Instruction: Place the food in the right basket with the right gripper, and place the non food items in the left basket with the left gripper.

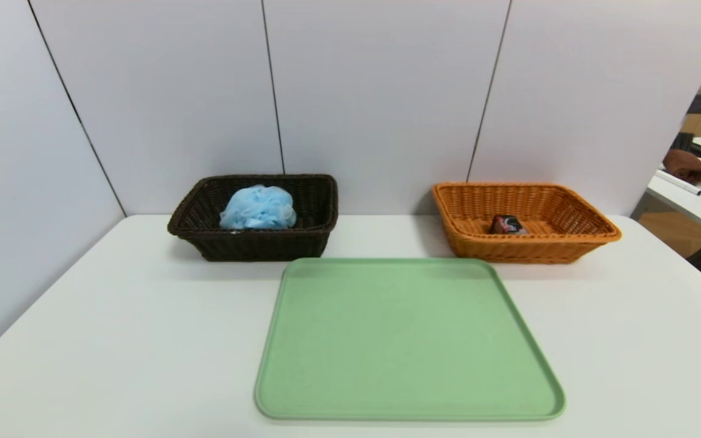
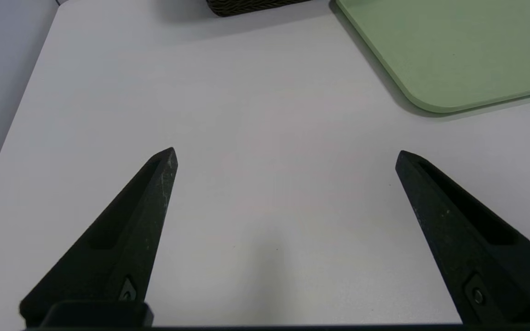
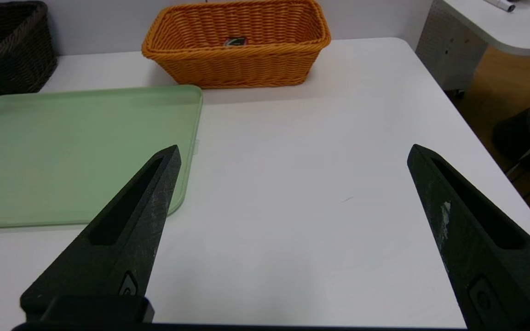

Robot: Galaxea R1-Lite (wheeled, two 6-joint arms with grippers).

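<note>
A dark brown wicker basket (image 1: 253, 243) stands at the back left and holds a light blue bath pouf (image 1: 258, 208). An orange wicker basket (image 1: 527, 246) at the back right holds a small dark food packet (image 1: 507, 224), which shows over the rim in the right wrist view too (image 3: 235, 41). My left gripper (image 2: 285, 154) hangs open over bare table near the tray's front left corner. My right gripper (image 3: 292, 151) is open above the table to the right of the tray. Neither arm shows in the head view.
A green tray (image 1: 302, 389) with nothing on it lies in the middle of the white table (image 1: 113, 340). Grey panels close off the back and left. The table's right edge (image 3: 476, 124) drops to the floor, with another desk (image 1: 700, 207) beyond.
</note>
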